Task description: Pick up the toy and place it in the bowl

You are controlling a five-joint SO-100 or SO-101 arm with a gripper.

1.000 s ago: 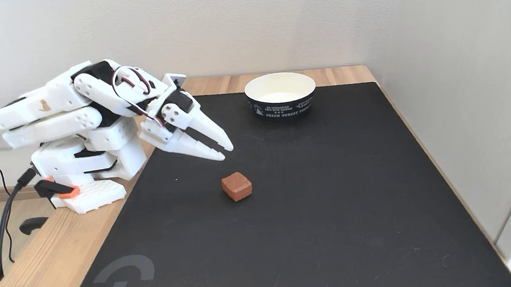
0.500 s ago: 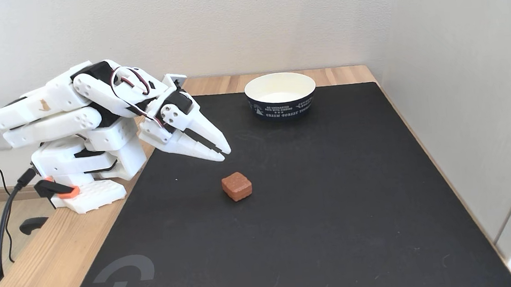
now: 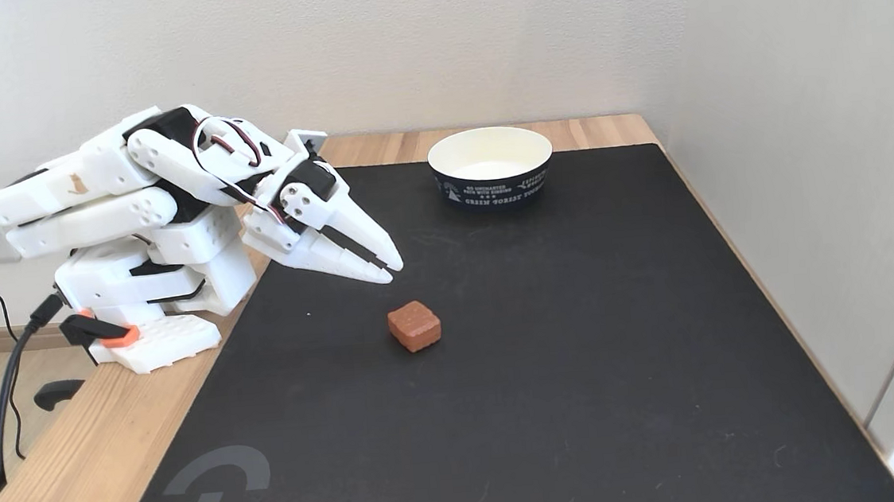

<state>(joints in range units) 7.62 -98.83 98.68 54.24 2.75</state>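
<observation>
The toy, a small reddish-brown block with rounded edges, lies on the black mat near its middle left. The bowl, cream inside and dark navy outside with white print, stands empty at the mat's far edge. My white gripper hangs just above the mat, a short way up and left of the toy, tips pointing down toward it. Its fingers lie together and hold nothing.
The arm's white base is clamped to the wooden table at the left, with black cables hanging off the edge. A wall panel borders the mat on the right.
The gripper has stayed in place and its fingers have closed a little. The toy and the bowl have not moved.
</observation>
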